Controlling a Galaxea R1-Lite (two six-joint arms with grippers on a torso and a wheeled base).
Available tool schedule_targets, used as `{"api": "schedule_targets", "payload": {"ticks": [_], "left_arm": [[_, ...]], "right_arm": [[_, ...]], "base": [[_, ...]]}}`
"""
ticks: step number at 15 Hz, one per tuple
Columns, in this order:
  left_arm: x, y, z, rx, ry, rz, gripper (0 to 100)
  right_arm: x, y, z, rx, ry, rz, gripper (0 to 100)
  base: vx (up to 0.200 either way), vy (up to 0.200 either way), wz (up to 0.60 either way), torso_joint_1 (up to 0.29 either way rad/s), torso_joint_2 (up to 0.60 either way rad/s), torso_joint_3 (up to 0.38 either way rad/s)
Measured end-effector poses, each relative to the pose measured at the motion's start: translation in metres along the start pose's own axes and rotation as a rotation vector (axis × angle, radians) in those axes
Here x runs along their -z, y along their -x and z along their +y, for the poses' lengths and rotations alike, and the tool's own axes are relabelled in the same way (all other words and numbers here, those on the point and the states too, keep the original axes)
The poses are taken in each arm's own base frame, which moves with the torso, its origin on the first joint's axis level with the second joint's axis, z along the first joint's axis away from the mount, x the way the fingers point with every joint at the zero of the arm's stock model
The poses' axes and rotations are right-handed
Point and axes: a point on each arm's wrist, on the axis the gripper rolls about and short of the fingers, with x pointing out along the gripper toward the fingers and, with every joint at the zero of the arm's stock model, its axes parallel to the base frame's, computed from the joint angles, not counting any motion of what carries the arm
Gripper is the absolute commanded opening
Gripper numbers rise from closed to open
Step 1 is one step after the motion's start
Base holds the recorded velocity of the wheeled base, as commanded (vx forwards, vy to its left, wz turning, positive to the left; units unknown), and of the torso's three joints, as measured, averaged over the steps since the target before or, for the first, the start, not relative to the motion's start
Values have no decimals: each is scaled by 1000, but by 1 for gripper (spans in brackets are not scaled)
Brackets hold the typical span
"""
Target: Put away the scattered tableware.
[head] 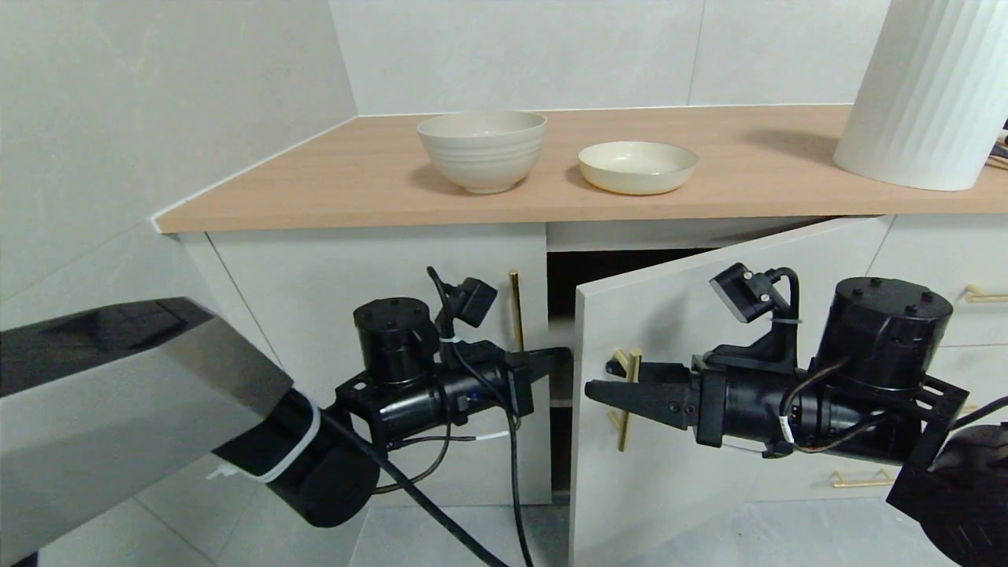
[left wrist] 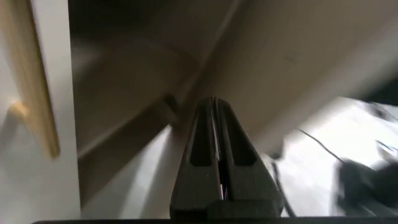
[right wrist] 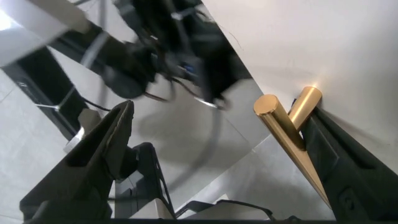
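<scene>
A ribbed cream bowl (head: 482, 150) and a shallow cream dish (head: 638, 167) stand side by side on the wooden counter (head: 315, 189). Below them, the right cabinet door (head: 677, 299) is ajar. My right gripper (head: 611, 379) (right wrist: 217, 115) is open at that door's gold handle (head: 628, 398) (right wrist: 289, 121); the bar lies close against one finger (right wrist: 348, 168), the other finger (right wrist: 112, 140) far from it. My left gripper (head: 557, 356) (left wrist: 214, 109) is shut and empty, its tip in the dark gap between the two doors.
A tall white ribbed vessel (head: 929, 87) stands at the counter's right end. The left door (head: 378, 268) is closed, with its own gold handle (head: 515, 311) (left wrist: 31, 81). More gold drawer handles (head: 984, 296) sit at the right. Tiled walls enclose the corner.
</scene>
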Motion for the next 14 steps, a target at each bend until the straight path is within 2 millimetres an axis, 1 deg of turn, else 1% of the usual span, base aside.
{"api": "schedule_targets", "payload": {"ticks": [2, 5, 7, 9, 12, 14], "left_arm": [[7, -18, 1, -31, -24, -55, 0], [17, -31, -3, -7, -32, -62, 0], [19, -34, -5, 7, -38, -70, 0], [18, -35, -8, 23, -40, -68, 0], [14, -34, -13, 44, -46, -72, 0], [7, -36, -15, 45, -54, -91, 0]], "right_arm": [[1, 1, 0, 1, 1, 2, 100], [4, 3, 1, 5, 18, 10, 100], [10, 7, 0, 30, 52, 18, 100], [24, 16, -4, 126, 52, 37, 100], [28, 26, -4, 176, 48, 28, 100], [31, 33, 2, 176, 47, 32, 100]], "base": [[0, 0, 0, 0, 0, 0], [0, 0, 0, 0, 0, 0], [0, 0, 0, 0, 0, 0], [0, 0, 0, 0, 0, 0], [0, 0, 0, 0, 0, 0], [0, 0, 0, 0, 0, 0]]}}
